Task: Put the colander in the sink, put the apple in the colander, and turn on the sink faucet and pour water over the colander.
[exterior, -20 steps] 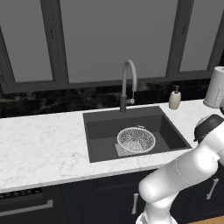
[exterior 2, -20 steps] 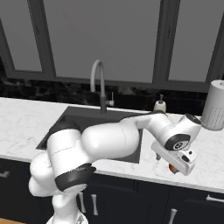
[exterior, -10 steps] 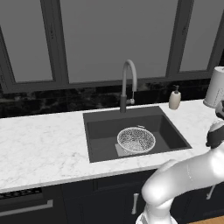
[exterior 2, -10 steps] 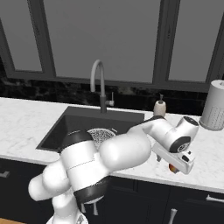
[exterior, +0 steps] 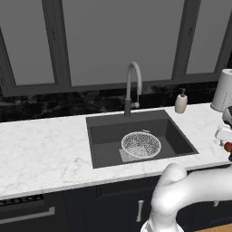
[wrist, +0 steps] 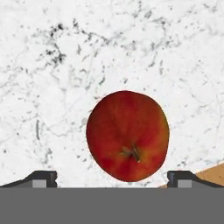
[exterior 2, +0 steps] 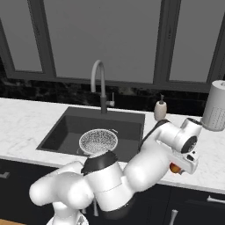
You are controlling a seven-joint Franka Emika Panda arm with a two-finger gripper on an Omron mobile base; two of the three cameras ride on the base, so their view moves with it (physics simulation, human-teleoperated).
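**Apple lies between spread fingers at the counter's right end**

The white marble counter (exterior: 41,145) carries the dark sink (exterior: 102,147), with the gooseneck sink faucet (exterior: 132,86) standing behind it. The colander (exterior: 141,144) sits inside the sink, right of centre. A paper towel roll (exterior 2: 215,105) and a soap bottle (exterior: 181,101) stand by the back wall. The gripper (wrist: 112,177) hangs over the apple (wrist: 127,135), its fingers spread either side of the fruit, which lies on the marble.
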